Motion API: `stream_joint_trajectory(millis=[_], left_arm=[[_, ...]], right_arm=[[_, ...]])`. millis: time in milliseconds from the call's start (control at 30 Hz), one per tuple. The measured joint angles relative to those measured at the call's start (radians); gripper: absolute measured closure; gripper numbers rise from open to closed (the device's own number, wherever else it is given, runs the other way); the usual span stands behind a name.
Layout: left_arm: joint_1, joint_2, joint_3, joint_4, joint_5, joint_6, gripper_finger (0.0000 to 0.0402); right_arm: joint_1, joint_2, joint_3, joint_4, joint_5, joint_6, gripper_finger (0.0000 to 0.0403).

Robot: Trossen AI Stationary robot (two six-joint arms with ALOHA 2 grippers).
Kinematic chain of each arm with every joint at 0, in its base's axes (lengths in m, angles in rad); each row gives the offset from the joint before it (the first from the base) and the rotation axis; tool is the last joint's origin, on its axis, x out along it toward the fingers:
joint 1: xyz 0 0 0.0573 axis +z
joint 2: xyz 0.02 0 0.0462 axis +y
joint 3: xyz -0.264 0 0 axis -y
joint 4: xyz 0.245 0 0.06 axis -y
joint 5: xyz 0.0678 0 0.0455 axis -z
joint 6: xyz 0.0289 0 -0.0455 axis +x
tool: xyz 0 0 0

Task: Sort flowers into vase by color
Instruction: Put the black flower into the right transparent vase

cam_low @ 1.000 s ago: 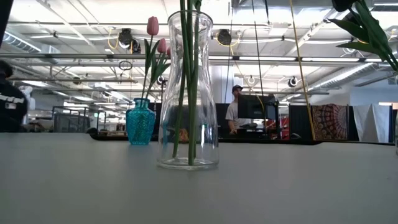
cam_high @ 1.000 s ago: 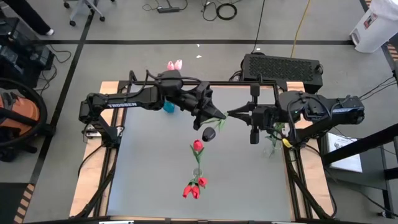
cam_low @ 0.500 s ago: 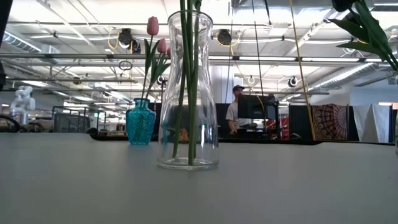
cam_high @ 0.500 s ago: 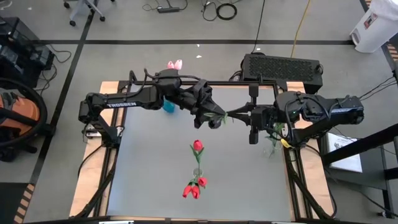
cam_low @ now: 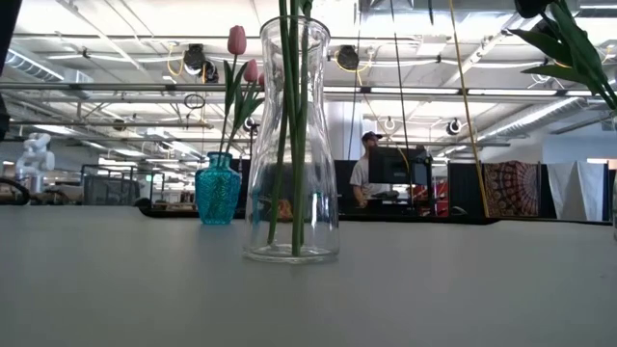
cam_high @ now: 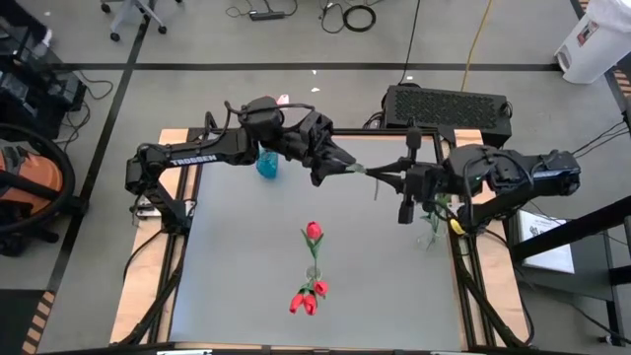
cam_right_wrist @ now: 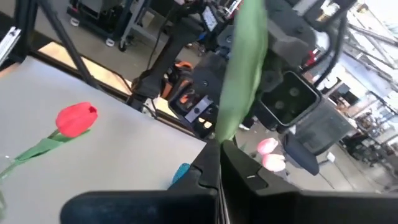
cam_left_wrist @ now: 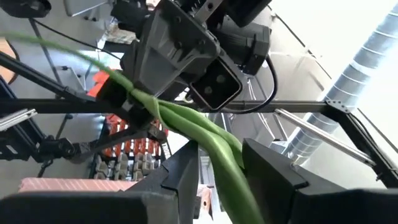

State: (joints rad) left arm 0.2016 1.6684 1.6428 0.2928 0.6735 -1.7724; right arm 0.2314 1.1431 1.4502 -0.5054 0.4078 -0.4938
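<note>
Grey table surface [cam_high: 246, 256] fills the middle of the high view, with an open workshop floor and cables seen around it. Both arms are met above the far half of the table, their grippers facing each other.

A green flower stem [cam_high: 361, 170] is stretched between the two grippers. The right gripper [cam_high: 380, 178] is seen fully closed on this stem; in the right wrist view the leaf [cam_right_wrist: 244, 68] rises from between its pinched fingers [cam_right_wrist: 211, 168]. The left gripper [cam_high: 333, 166] is placed just beside the right one, at the other end of the same stem. Its fingers [cam_left_wrist: 186, 171] are parted partway, and in the left wrist view the stem [cam_left_wrist: 205, 140] is seen passing between them; whether the pads touch it cannot be told. The flower's head cannot be made out.

Just behind the left gripper, under the left arm, a teal vase [cam_high: 267, 165] is seen; in the low view it holds pink tulips [cam_low: 237, 40]. Toward the near edge from both grippers, a clear glass vase [cam_low: 292, 145] is stood with red tulips [cam_high: 314, 232] in it. Beside the right arm, at the table's right edge, further green stems [cam_high: 434, 212] are seen.

A person [cam_low: 364, 173] is visible at a monitor in the room behind the table.
</note>
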Motion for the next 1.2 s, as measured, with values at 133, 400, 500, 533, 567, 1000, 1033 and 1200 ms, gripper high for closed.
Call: stream_joint_trajectory(millis=[133, 400, 500, 533, 567, 1000, 1033, 1200], left_arm=[[-0.010, 0.000, 0.000, 0.001, 0.000, 0.001, 0.0272], [-0.036, 0.000, 0.000, 0.018, -0.021, 0.001, 0.0272], [-0.041, 0.000, 0.000, 0.039, -0.031, -0.002, 0.0272], [-0.044, 0.000, 0.000, 0.043, -0.036, -0.002, 0.0272], [-0.046, 0.000, 0.000, 0.044, -0.041, -0.002, 0.0272], [-0.067, 0.000, 0.000, 0.053, -0.029, -0.002, 0.0281], [-0.067, 0.000, 0.000, 0.053, -0.027, -0.002, 0.0288], [-0.067, 0.000, 0.000, 0.059, -0.019, -0.002, 0.0352]], right_arm=[[0.001, -0.022, 0.000, -0.002, 0.005, 0.037, 0.0402], [0.001, -0.021, 0.001, 0.006, 0.011, 0.064, 0.0402], [0.000, -0.008, 0.001, 0.009, 0.010, 0.067, 0.0402], [0.000, -0.004, 0.002, 0.010, 0.010, 0.067, 0.0402], [0.000, 0.002, 0.002, 0.010, 0.010, 0.067, 0.0402], [0.000, 0.045, 0.002, 0.066, 0.015, 0.063, 0.0402], [0.000, 0.045, 0.002, 0.075, 0.015, 0.063, 0.0402], [0.000, 0.044, 0.002, 0.085, 0.014, 0.063, 0.0402]])
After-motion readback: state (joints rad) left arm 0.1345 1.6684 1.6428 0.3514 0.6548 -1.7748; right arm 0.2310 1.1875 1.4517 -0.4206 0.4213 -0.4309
